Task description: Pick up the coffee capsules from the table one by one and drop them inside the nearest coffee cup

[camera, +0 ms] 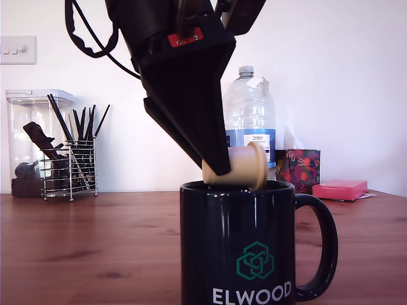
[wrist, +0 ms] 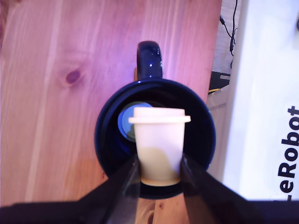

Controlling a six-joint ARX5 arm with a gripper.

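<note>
The 1 end effector (wrist: 160,175) is closed on 1 cream-yellow capsule (wrist: 160,144), with its 2 black fingers (wrist: 127,179) pressing the narrow end from both sides. The capsule is held on its side, directly above the open mouth of the 1 black mug (camera: 236,248), with its round rim just over the mug's edge in the exterior view. In the wrist view, 1 more round thing (wrist: 128,122), greenish and blue, lies on the bottom inside the mug; I cannot tell surely what it is. The mug stands upright on the wooden desk (camera: 89,248), its 1 handle toward the exterior view's right. Behind, well apart from the mug, there are 1 clear water bottle (camera: 249,114), 1 wire holder with dark sticks (camera: 70,166), 1 clear container (camera: 28,136) and 1 pink box (camera: 340,189).
</note>
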